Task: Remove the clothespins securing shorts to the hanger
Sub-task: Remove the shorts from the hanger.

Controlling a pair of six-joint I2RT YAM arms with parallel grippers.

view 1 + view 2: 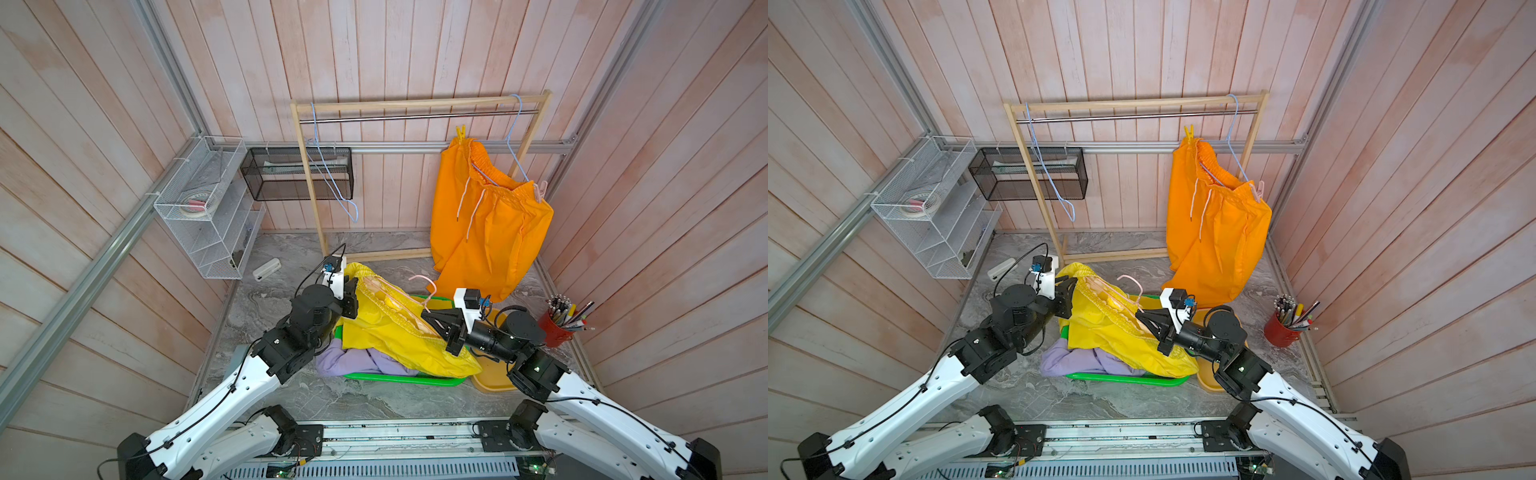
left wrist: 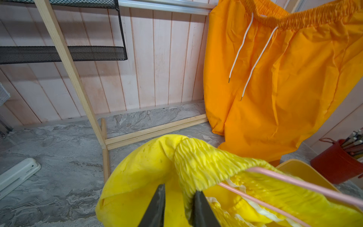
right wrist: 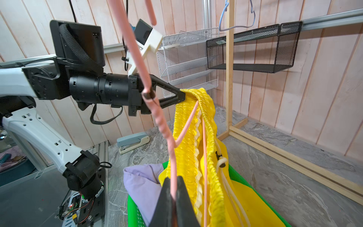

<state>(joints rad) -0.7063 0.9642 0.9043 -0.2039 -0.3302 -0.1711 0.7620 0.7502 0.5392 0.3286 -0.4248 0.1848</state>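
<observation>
Stretched between two hands above a green plastic basket (image 1: 399, 379): bright yellow drawstring shorts of thin fabric (image 1: 395, 336), strung on a pale pink wire hanger (image 3: 137, 55). Closed narrow on the gathered elastic waistband at one end, the left hand (image 2: 179, 189); pinched tight on the hanger's wire at the other end, the right hand (image 3: 173, 182). No clothespin to be made out on this pair; hidden in the folds or absent, cannot tell. Beneath both hands, crumpled lilac shorts (image 1: 349, 359) in the basket. Well beyond both hands, orange shorts (image 1: 486, 232) hanging from a pale blue wire hanger (image 1: 508, 138) on the wooden rack (image 1: 419, 104), pinned at one waistband end by a yellow plastic clothespin (image 1: 461, 133) and at the other by a pale pink clothespin (image 1: 540, 191). Likely handling: cloth light, limp and slick, best gripped at the thick elastic; clips small, stiff and sprung, best squeezed at the tail ends, then drawn straight off; wire thin and apt to swing.
</observation>
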